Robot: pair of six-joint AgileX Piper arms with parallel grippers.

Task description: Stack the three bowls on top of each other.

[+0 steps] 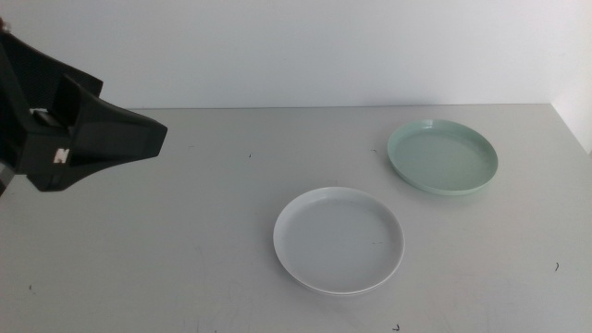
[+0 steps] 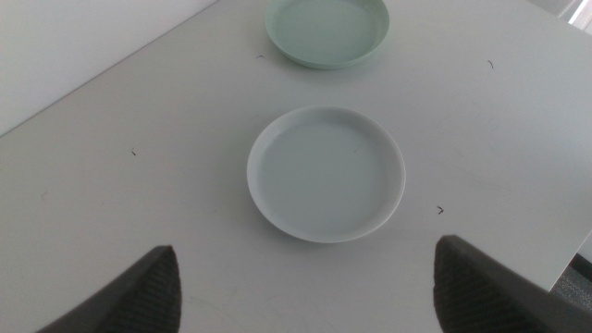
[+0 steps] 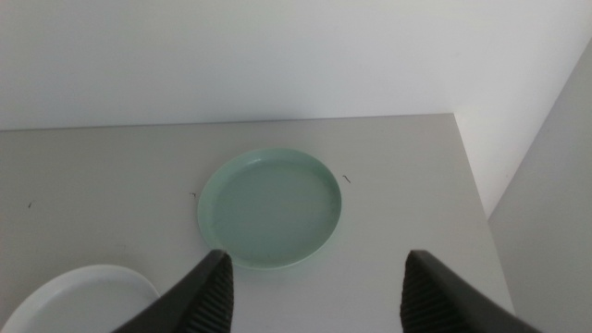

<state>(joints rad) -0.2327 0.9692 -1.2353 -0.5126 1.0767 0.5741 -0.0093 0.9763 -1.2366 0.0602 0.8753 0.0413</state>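
Only two bowls show in these views. A white bowl [image 1: 339,240] [image 2: 326,173] with a faintly grey-blue inside lies near the middle of the table. Behind it to the right lies a pale mint green bowl [image 1: 443,156] [image 2: 327,30] [image 3: 269,208]. Both are upright, apart and hold nothing. My left gripper [image 1: 111,139] [image 2: 305,287] hovers high over the table's left side, open, its jaws spread wide and facing the white bowl. My right gripper [image 3: 314,287] is out of the middle view; it is open, raised in front of the green bowl, with the white bowl's rim [image 3: 74,301] beside it.
The grey table [image 1: 185,231] meets a white wall at the back. Its right edge [image 1: 573,129] runs close past the green bowl. Small dark marks dot the surface.
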